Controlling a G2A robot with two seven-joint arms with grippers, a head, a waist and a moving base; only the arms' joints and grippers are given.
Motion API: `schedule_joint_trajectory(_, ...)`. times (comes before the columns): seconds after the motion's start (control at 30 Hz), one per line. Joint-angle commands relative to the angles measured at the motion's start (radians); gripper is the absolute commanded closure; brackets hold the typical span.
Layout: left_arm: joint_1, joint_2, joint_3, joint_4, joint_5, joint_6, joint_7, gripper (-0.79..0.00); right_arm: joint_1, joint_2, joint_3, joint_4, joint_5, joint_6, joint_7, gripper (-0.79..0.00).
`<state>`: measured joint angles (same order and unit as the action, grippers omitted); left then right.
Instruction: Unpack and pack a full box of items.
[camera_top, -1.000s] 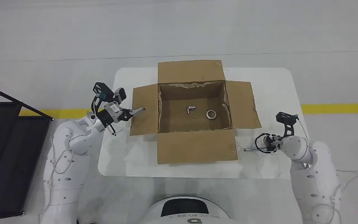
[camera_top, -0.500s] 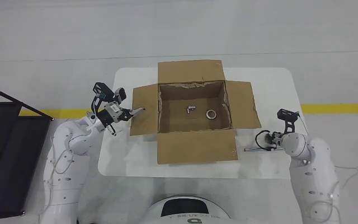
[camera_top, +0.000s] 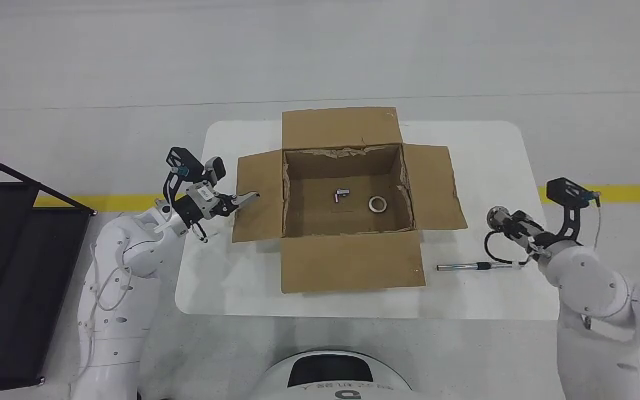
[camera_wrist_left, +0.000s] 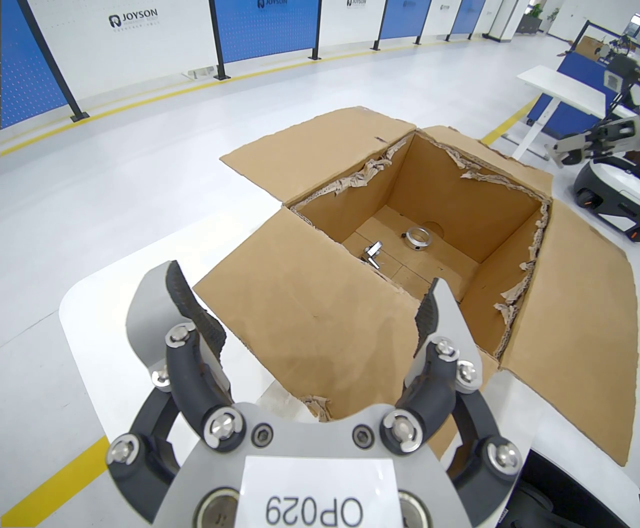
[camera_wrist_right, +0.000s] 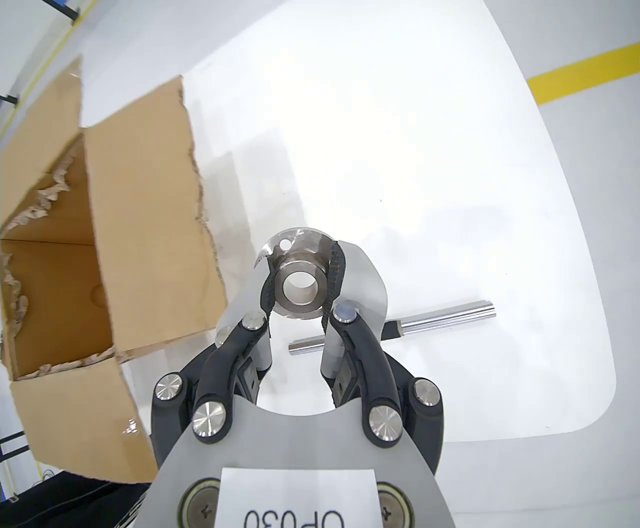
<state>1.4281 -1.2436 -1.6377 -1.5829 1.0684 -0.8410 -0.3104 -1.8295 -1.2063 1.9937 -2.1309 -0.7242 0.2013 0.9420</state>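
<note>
An open cardboard box (camera_top: 345, 150) stands mid-table with its flaps spread. On its floor lie a small metal bracket (camera_top: 342, 194) (camera_wrist_left: 372, 250) and a metal ring (camera_top: 378, 204) (camera_wrist_left: 419, 237). My right gripper (camera_top: 500, 220) (camera_wrist_right: 300, 280) hovers above the table's right part, shut on a flanged metal bushing (camera_wrist_right: 299, 280). Below it a steel rod (camera_top: 464, 266) (camera_wrist_right: 440, 317) lies on the table. My left gripper (camera_top: 245, 199) (camera_wrist_left: 305, 295) is open and holds nothing, just off the box's left flap (camera_wrist_left: 300, 310).
The white table (camera_top: 480, 160) has bare surface to the right of the box and a narrow strip at the left. A yellow floor line (camera_top: 590, 192) runs beneath it. A dark rack (camera_top: 30, 270) stands on the floor at far left.
My right arm has drawn back to the right and lifted, carrying the bushing; the steel rod now lies apart from it on the table. The left arm has not moved.
</note>
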Motion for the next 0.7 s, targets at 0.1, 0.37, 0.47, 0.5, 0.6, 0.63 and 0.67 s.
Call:
schedule_joint_trajectory(0.1, 0.000, 0.000, 0.000, 0.000, 0.000, 0.000, 0.000, -0.785, -0.069, -0.007, 0.053, -0.060, 0.097, -0.014, -0.037, 0.000)
schedule_joint_trajectory(0.37, 0.000, 0.000, 0.000, 0.000, 0.000, 0.000, 0.000, -0.785, -0.069, -0.007, 0.054, -0.057, 0.095, -0.012, -0.044, 0.000)
schedule_joint_trajectory(0.47, 0.000, 0.000, 0.000, 0.000, 0.000, 0.000, 0.000, -0.785, -0.072, -0.009, 0.063, -0.069, 0.128, -0.024, -0.089, 0.000)
schedule_joint_trajectory(0.5, 0.000, 0.000, 0.000, 0.000, 0.000, 0.000, 0.000, -0.785, -0.071, -0.009, 0.063, -0.090, 0.133, -0.034, -0.096, 0.000)
schedule_joint_trajectory(0.6, 0.000, 0.000, 0.000, 0.000, 0.000, 0.000, 0.000, -0.785, -0.043, -0.002, 0.015, -0.173, 0.102, -0.083, -0.062, 0.000)
schedule_joint_trajectory(0.63, 0.000, 0.000, 0.000, 0.000, 0.000, 0.000, 0.000, -0.785, -0.022, 0.002, -0.014, -0.187, 0.072, -0.086, -0.034, 0.000)
schedule_joint_trajectory(0.67, 0.000, 0.000, 0.000, 0.000, 0.000, 0.000, 0.000, -0.785, 0.009, 0.006, -0.052, -0.200, 0.036, -0.087, -0.008, 0.000)
